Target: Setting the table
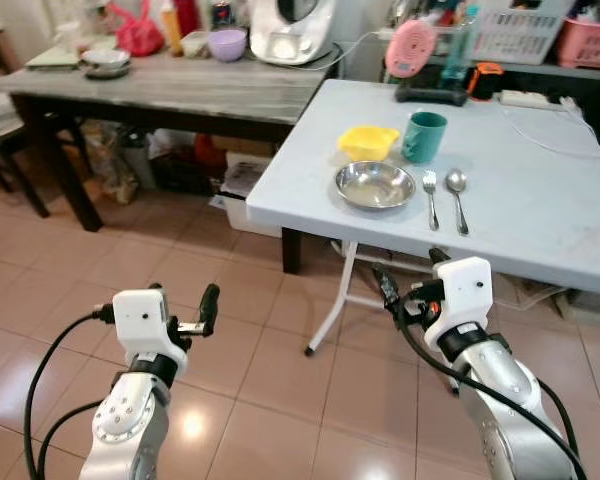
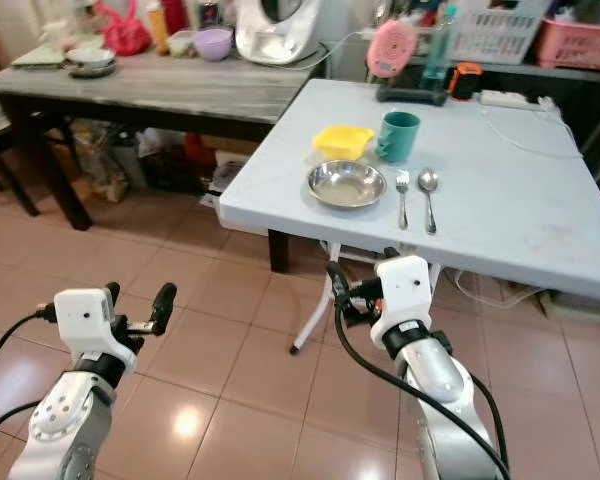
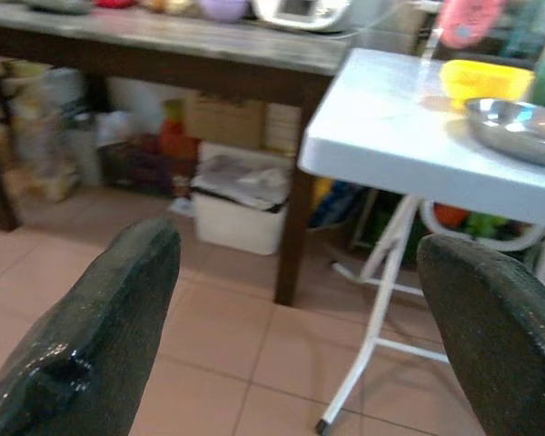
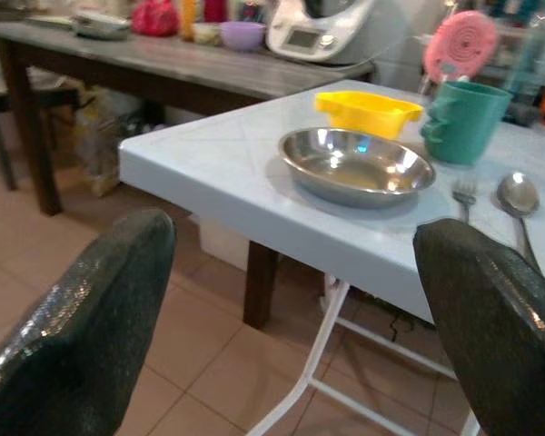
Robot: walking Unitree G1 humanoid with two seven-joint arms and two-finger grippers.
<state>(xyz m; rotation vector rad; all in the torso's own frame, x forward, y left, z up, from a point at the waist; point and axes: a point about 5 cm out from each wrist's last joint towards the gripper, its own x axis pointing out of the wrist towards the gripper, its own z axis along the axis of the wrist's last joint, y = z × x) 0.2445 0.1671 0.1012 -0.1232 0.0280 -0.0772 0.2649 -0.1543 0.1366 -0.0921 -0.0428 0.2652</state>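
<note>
I see a white folding table (image 1: 540, 215). Near its front edge a steel bowl (image 1: 375, 185) sits, with a fork (image 1: 431, 197) and spoon (image 1: 458, 198) just beside. Behind them stand a yellow container (image 1: 368, 142) and green cup (image 1: 423, 136).
</note>
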